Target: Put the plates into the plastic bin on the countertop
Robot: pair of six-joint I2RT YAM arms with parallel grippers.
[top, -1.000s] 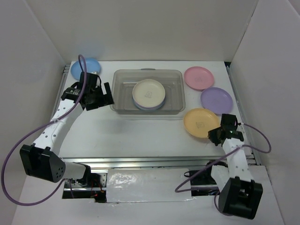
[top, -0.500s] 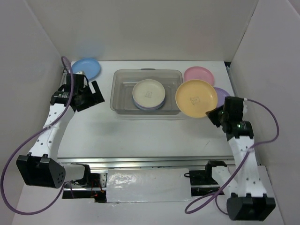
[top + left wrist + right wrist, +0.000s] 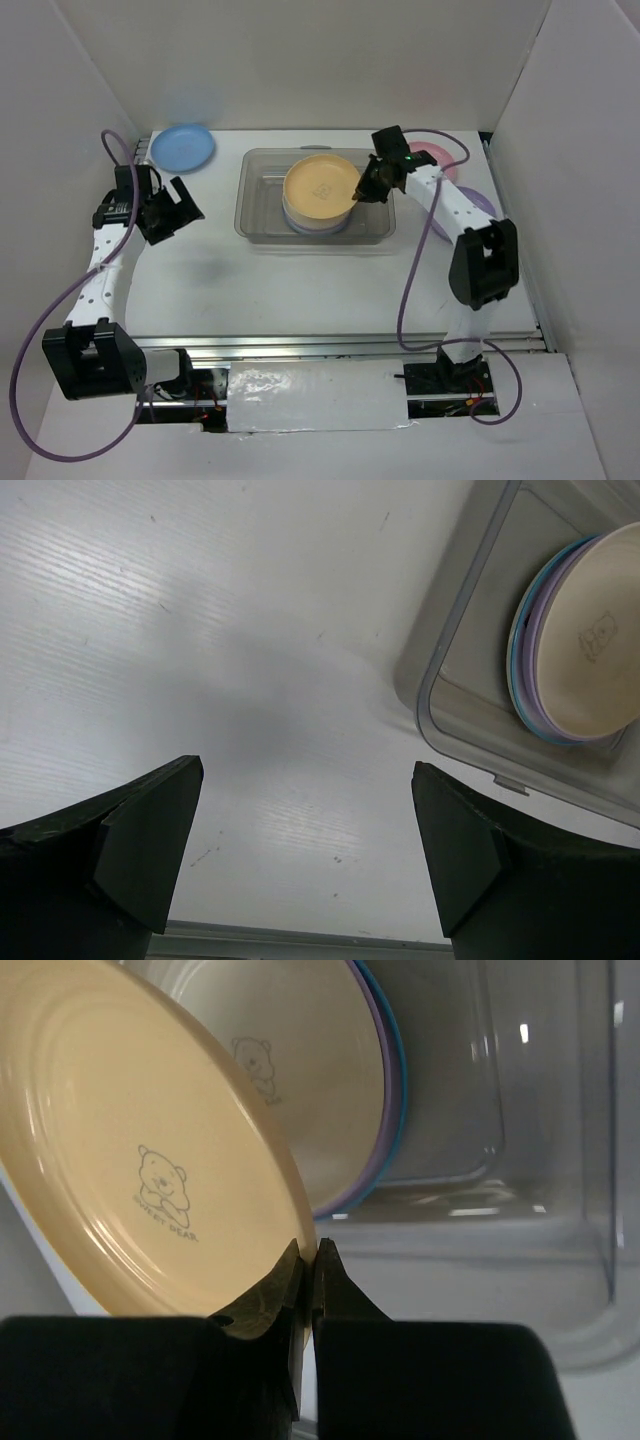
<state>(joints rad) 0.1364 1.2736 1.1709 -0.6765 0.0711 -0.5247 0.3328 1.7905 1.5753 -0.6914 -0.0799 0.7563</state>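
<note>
white arms — black joints, purple cables

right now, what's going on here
The right gripper is shut on the rim of the orange-yellow round plate, holding it tilted over the stack of plates in the clear plastic bin. The left gripper hangs open and empty over the white countertop. A blue plate lies outside the bin.
</note>
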